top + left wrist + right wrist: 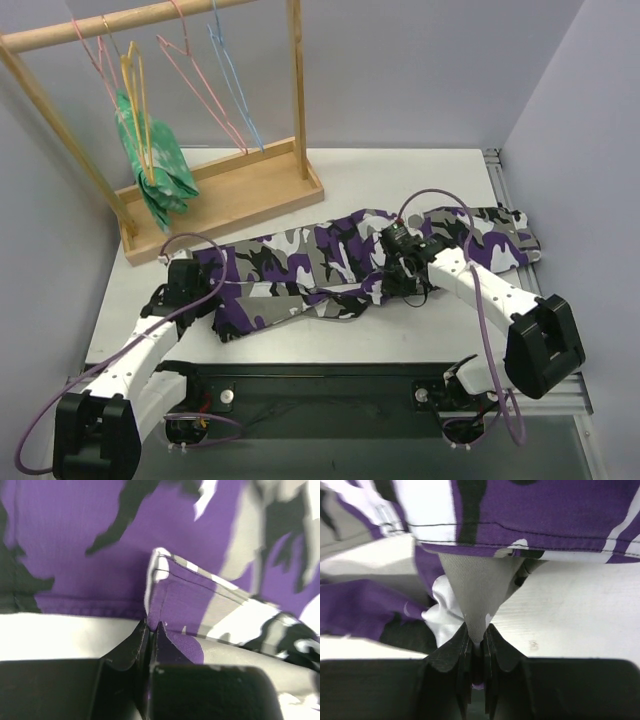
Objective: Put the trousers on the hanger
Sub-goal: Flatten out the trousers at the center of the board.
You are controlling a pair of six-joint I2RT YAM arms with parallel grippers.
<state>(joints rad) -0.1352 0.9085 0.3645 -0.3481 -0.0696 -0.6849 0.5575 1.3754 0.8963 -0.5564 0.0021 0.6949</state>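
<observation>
The camouflage trousers lie spread across the table from left to right. My left gripper is shut on the trousers' left end; in the left wrist view its jaws pinch a purple hem fold. My right gripper is shut on the trousers near their middle; in the right wrist view its jaws pinch a grey and white fold lifted a little off the table. The yellow hanger hangs on the wooden rail at the back left, over the green garment.
A wooden rack stands at the back left with pink hangers, a blue hanger and a green-and-white garment. Walls close in behind and on both sides. The table's right edge has a metal rail.
</observation>
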